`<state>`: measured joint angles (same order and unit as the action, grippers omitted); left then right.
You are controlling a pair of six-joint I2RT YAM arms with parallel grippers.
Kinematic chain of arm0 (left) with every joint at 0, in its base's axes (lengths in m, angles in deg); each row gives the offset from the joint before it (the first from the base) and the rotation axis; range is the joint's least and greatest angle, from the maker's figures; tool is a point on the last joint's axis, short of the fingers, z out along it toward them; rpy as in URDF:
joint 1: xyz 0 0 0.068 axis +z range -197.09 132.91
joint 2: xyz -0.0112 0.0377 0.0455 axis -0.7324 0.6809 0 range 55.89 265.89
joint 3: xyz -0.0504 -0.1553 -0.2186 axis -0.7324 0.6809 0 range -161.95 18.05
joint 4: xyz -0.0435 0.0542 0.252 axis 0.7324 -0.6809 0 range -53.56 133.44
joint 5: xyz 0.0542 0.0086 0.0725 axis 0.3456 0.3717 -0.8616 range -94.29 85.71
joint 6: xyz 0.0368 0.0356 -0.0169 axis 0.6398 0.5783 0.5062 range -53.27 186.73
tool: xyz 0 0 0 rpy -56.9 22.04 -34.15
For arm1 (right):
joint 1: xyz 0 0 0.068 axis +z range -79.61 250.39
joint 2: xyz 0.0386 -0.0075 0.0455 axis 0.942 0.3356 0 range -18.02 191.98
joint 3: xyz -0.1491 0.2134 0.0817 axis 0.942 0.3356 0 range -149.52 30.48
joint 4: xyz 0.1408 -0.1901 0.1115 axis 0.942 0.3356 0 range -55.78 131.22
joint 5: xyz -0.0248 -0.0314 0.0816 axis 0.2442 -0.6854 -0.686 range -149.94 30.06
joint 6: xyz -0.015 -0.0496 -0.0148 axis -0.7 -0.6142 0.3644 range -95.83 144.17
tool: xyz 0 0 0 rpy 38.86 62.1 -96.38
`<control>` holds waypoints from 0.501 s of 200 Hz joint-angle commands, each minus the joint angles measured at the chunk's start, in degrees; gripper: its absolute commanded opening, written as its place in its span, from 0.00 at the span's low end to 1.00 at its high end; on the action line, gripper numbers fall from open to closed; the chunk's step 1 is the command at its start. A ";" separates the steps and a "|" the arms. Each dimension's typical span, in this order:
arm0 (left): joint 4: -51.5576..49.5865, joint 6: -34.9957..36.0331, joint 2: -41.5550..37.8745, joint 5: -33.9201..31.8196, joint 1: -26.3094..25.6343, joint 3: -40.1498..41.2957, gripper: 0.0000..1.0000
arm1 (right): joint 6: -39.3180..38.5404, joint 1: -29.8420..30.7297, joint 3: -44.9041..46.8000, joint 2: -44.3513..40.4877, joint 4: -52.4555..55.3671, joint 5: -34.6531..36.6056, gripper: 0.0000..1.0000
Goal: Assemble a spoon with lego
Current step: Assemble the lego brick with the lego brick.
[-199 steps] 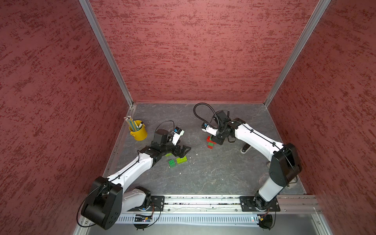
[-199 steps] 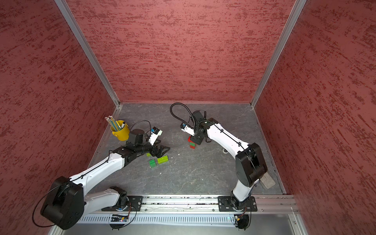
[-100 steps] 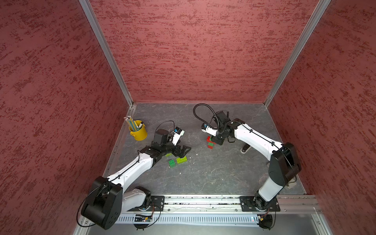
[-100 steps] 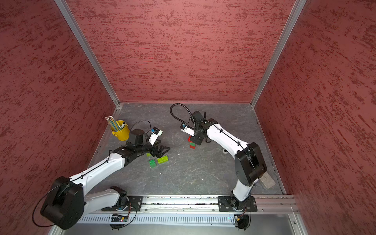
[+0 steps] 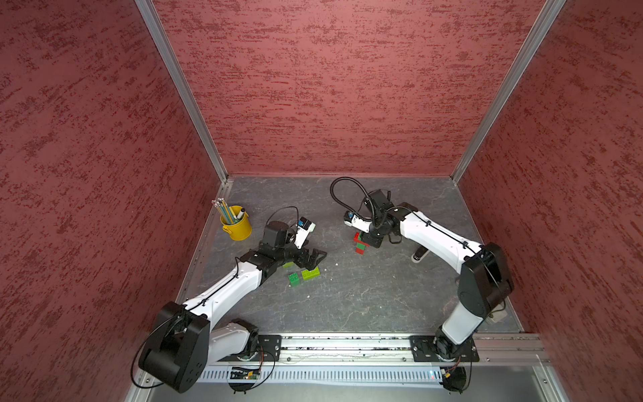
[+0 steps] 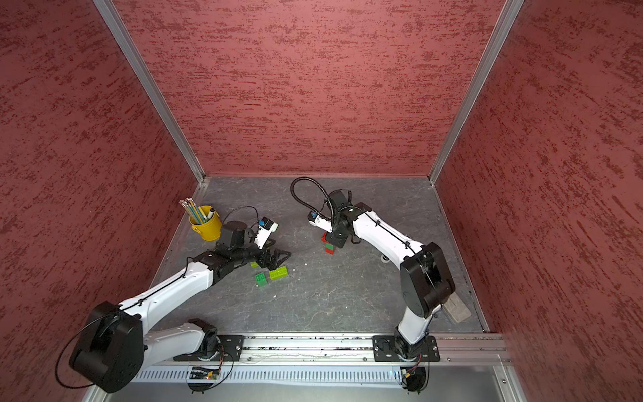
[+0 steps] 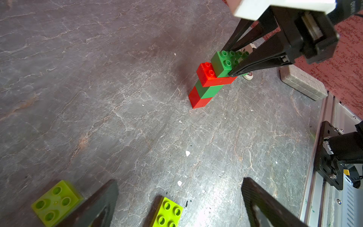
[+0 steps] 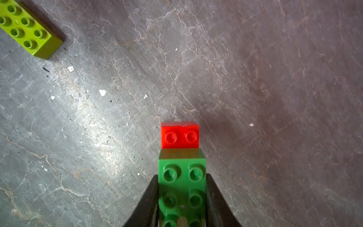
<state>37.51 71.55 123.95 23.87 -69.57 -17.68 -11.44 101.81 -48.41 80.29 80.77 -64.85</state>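
Surface notes: spoon stack [image 7: 212,78] is glossy moulded plastic, red and dark green, with smooth faces and soft highlights. Loose lime brick [image 8: 29,27] has the same finish. Table [image 7: 98,78] looks like matt slate: grey-brown, veined, fine cracks, dull sheen where the light hits. Walls [image 5: 330,87] are a rough red textured coating, matt. Corner posts [image 5: 181,90] and base rail [image 5: 348,344] are bare brushed metal. Yellow cup [image 5: 240,229] is smooth, semi-gloss (metal or plastic, can't tell). Arm shells [image 5: 226,294] are smooth white plastic, joints matt black.

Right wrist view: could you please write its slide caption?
Right tool shut on the dark green brick atop the red brick.
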 commanded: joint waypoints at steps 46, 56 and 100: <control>0.09 0.94 -0.29 -0.83 -0.20 -1.01 1.00 | 3.11 -0.44 0.36 5.53 3.12 -1.94 0.18; 0.01 0.98 -0.29 -1.07 -0.19 -1.01 1.00 | 3.53 -0.41 0.38 6.03 3.79 -2.45 0.18; -0.04 0.99 -0.62 -1.63 -0.19 -0.67 1.00 | 4.56 -0.45 -1.59 8.65 7.67 -0.83 0.17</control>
<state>37.48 71.68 123.92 22.97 -69.57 -17.68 -8.40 101.61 -51.91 83.83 82.49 -66.51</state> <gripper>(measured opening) 0.996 0.343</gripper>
